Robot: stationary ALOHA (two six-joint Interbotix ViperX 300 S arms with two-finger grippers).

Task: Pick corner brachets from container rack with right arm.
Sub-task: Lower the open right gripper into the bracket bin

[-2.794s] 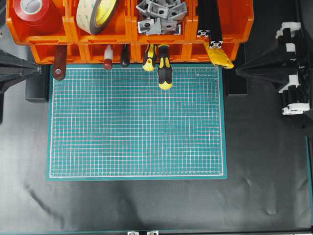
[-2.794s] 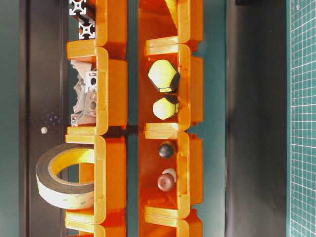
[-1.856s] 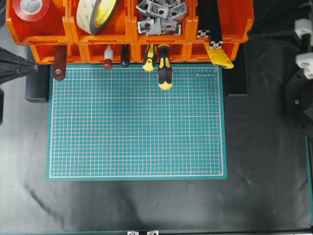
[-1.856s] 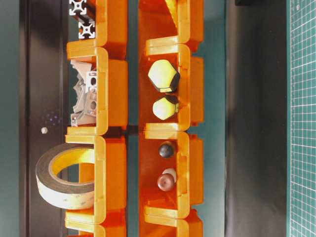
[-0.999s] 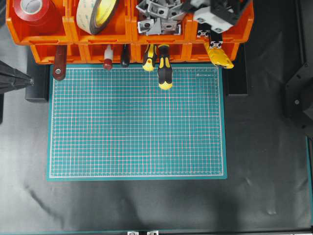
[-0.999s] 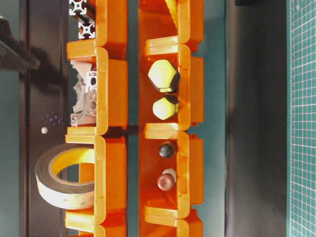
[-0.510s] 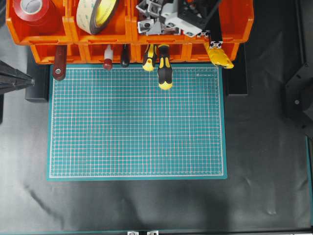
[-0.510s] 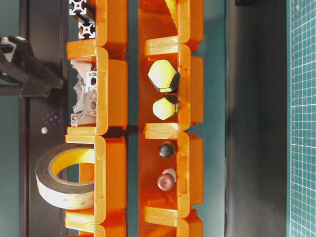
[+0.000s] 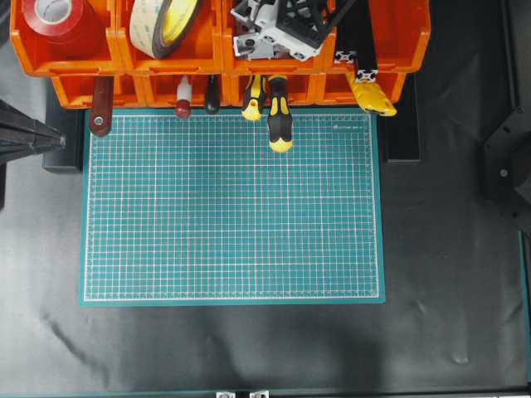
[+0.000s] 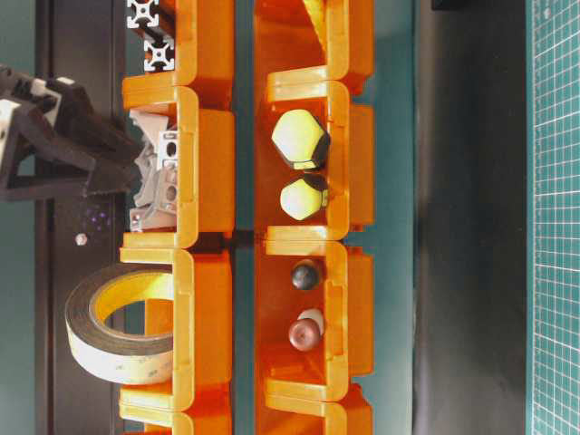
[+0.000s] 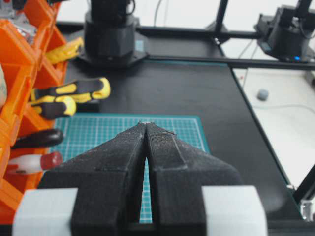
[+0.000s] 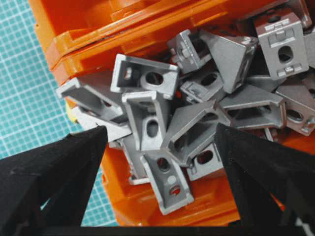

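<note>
The corner brachets [image 12: 197,118] are a heap of silver-grey angle pieces in an upper bin of the orange container rack [image 9: 83,50]. My right gripper [image 12: 160,130] hangs just above that heap. Its two black fingers stand wide open on either side of several pieces and hold nothing. From overhead, the right gripper [image 9: 286,25] covers most of the bin, and only a few corner brachets [image 9: 245,41] show at its left. The heap also shows in the table-level view as corner brachets [image 10: 159,177]. My left gripper [image 11: 146,123] is shut and empty, parked at the table's left edge.
The rack's other upper bins hold a red tape roll [image 9: 54,16], a beige tape roll [image 9: 166,21] and black extrusion bars [image 9: 357,33]. Screwdrivers [image 9: 280,116] and a yellow cutter [image 9: 373,95] stick out of the lower bins over the green cutting mat [image 9: 232,207].
My right arm has swung in from the right and moved left along the upper bins, from above the extrusion bars to above the brackets, with its jaws spread wide. The left arm has shifted slightly.
</note>
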